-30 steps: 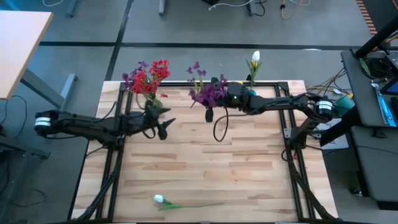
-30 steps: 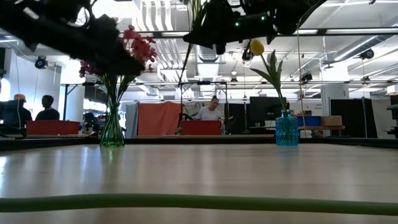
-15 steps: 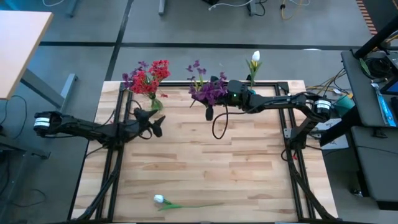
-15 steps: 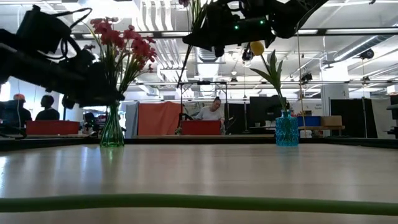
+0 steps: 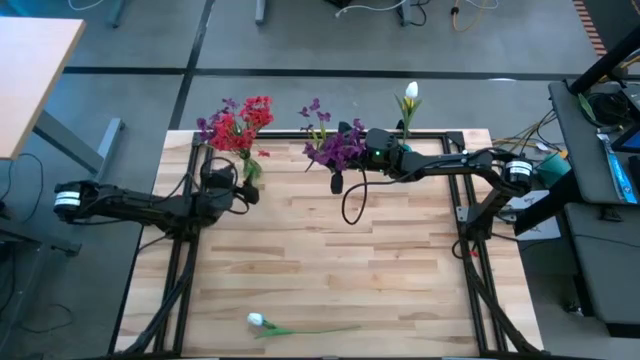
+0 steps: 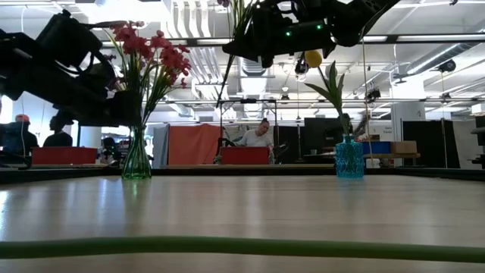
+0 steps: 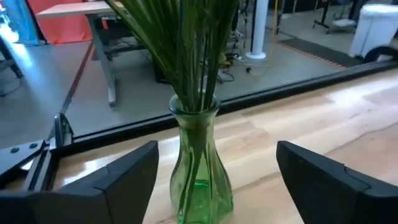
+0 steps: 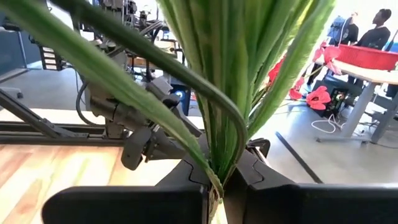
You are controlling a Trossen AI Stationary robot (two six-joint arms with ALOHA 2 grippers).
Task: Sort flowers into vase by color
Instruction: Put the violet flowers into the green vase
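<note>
Left gripper [image 7: 214, 171] spread wide, fingers on either side of the green glass vase [image 7: 200, 163] with the red flowers [image 5: 240, 122] at the table's far edge (touching nothing). Right gripper [image 5: 345, 158] clamped on the purple flowers [image 5: 330, 148], held aloft mid-table. White flower [image 5: 257, 321] lay at the near edge.

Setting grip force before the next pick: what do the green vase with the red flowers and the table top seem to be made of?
The green fluted vase looks like clear tinted glass: glossy, and the stems show through its wall. The table top looks like pale wood, joined in strips with visible grain and a low sheen. The open left gripper faces the vase.
</note>
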